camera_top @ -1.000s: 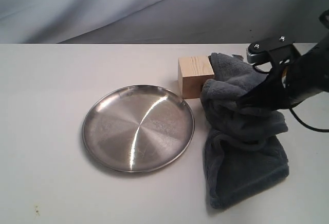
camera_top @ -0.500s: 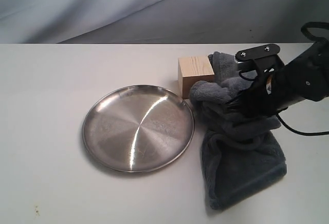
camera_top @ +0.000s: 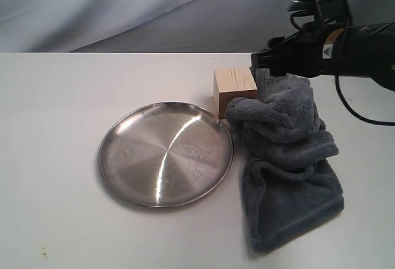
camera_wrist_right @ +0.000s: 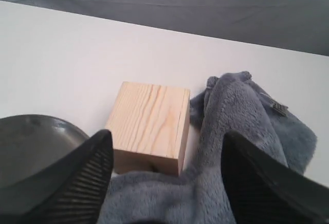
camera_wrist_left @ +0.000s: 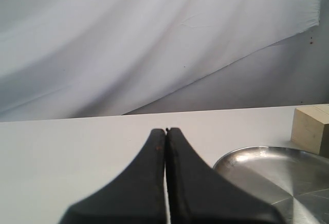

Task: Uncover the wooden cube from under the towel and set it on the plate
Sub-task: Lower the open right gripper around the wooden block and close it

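The wooden cube (camera_top: pixel 233 90) stands uncovered on the table just behind the plate (camera_top: pixel 166 153), its right side touching the towel (camera_top: pixel 287 158). That blue-grey towel lies bunched in a long heap to the right of the plate. My right gripper (camera_top: pixel 264 60) hovers open above the cube's far right corner with nothing in it. In the right wrist view the cube (camera_wrist_right: pixel 150 124) and the towel (camera_wrist_right: pixel 247 147) show between the spread fingers (camera_wrist_right: pixel 77 183). My left gripper (camera_wrist_left: pixel 166 130) is shut and empty, well above the table beside the plate (camera_wrist_left: pixel 272 178), with the cube (camera_wrist_left: pixel 311 129) beyond it.
A white table (camera_top: pixel 62 96) carries everything, and a grey-white cloth backdrop (camera_top: pixel 123 10) hangs behind its far edge. The right arm's black body and cable (camera_top: pixel 352 53) reach in from the right above the towel.
My right gripper has lifted off the towel and moved up and back to above the cube. The towel's top fold has shifted slightly left toward the plate. The cube has not moved.
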You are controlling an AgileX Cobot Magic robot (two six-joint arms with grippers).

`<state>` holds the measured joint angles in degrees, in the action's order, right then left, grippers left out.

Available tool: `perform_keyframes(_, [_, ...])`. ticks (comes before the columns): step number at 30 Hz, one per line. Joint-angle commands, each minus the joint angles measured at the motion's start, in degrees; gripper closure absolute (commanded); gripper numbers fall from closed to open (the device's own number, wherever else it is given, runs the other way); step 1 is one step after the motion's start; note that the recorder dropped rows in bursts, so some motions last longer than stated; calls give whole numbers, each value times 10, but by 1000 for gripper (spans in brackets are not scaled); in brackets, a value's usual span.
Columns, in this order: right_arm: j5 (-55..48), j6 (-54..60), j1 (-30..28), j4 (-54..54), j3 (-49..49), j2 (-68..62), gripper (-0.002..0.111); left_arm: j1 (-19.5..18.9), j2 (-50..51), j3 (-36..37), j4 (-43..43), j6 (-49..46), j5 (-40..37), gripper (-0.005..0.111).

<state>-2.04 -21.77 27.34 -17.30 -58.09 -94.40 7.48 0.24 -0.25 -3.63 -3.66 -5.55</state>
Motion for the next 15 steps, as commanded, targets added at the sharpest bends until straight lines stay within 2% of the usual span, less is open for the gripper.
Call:
perform_keyframes(1, [-13, 1, 12, 4, -91, -84, 51, -1, -2, 3, -1, 1, 6, 107])
perform_keyframes(5, [-155, 1, 19, 4, -215, -152, 44, -1, -2, 3, -1, 1, 6, 107])
perform_keyframes(9, [-226, 3, 33, 32, -300, -194, 33, -1, -2, 3, -1, 1, 6, 107])
perform_keyframes(14, [-193, 3, 53, 49, -314, -231, 32, -1, -2, 3, -1, 1, 6, 107])
perform_keyframes(15, [-191, 3, 56, 49, -314, -239, 24, -1, -2, 3, -1, 1, 6, 107])
